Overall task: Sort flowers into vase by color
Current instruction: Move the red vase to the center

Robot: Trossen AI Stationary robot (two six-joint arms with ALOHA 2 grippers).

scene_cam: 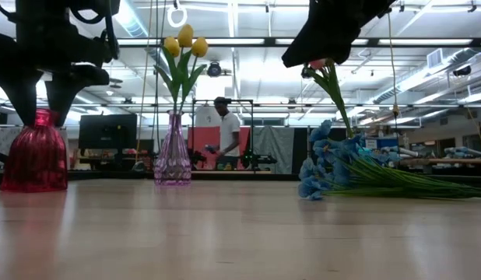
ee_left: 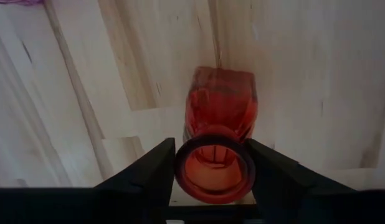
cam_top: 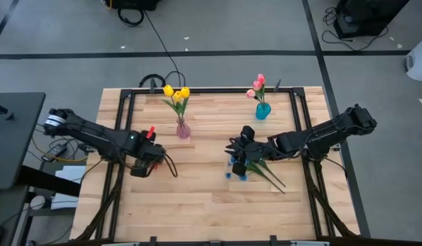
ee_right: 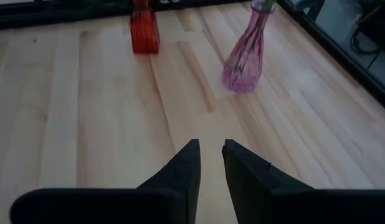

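Note:
A red glass vase (ee_left: 220, 109) stands upright on the wooden table, left of centre (cam_top: 151, 130) (scene_cam: 34, 159). My left gripper (ee_left: 212, 167) (scene_cam: 43, 99) is above it, closing on its top. A spray of blue flowers (cam_top: 240, 168) (scene_cam: 326, 167) lies flat on the table with its green stems (cam_top: 271, 176) pointing toward the right near side. My right gripper (cam_top: 233, 147) (ee_right: 209, 152) hovers over the blossoms, open by a narrow gap and holding nothing. Yellow tulips (cam_top: 177, 93) stand in a pink-purple vase (cam_top: 183, 129) (ee_right: 245, 59). Pink tulips (cam_top: 257, 86) stand in a teal vase (cam_top: 263, 111). My left gripper has the red vase's rim (ee_left: 180, 163) between the two fingers, one on each outer side of the mouth. The fingers (scene_cam: 22, 89) come from above, pointing down. The vase stays upright with its base on the table.
The pink-purple vase (scene_cam: 173, 155) stands just beyond the red one, toward the far edge. Bare wood (cam_top: 197, 198) fills the near half of the table. A black frame rail (cam_top: 211, 89) runs along the far edge. A person (scene_cam: 225, 132) stands in the room behind.

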